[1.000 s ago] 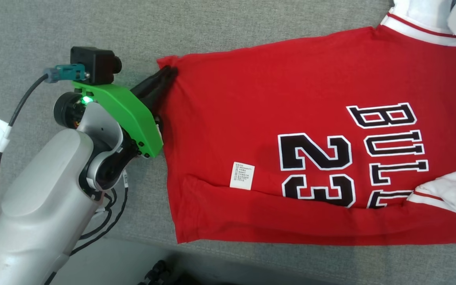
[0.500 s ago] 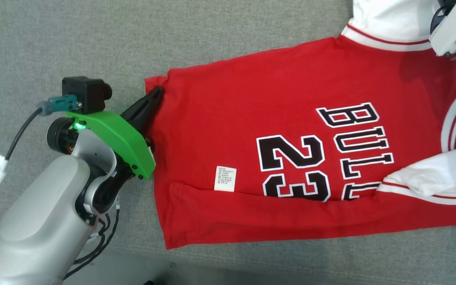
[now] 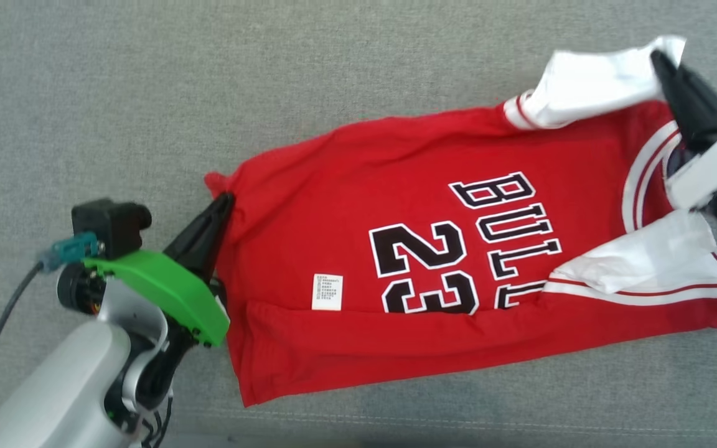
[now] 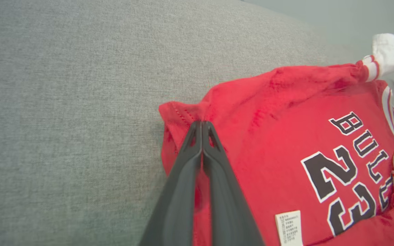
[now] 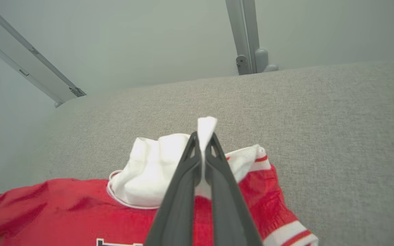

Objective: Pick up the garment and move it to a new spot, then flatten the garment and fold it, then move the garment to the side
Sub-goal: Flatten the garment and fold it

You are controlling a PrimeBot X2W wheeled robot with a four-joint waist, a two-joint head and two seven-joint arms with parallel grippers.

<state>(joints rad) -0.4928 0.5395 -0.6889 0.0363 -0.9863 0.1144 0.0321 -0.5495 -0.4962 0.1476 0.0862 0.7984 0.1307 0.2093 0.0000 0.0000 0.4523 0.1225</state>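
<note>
The red jersey (image 3: 346, 186) lies across the grey surface (image 3: 116, 81), my left jaws clamped shut on its far left hem corner, my right jaws likewise on its white sleeve (image 3: 589, 87), far right.

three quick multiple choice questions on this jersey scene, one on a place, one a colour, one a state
1. Where does the left end effector grip the red jersey? A. hem corner B. neckline C. printed number
2. What colour is the sleeve in the right end effector? A. black B. white C. grey
3. How is the right end effector? A. open above the cloth B. shut on the sleeve C. open, lying flat
Answers: 1 A, it is shut on that corner. 2 B, white cloth sticks out of its grip. 3 B, its sides meet with cloth between.
</note>
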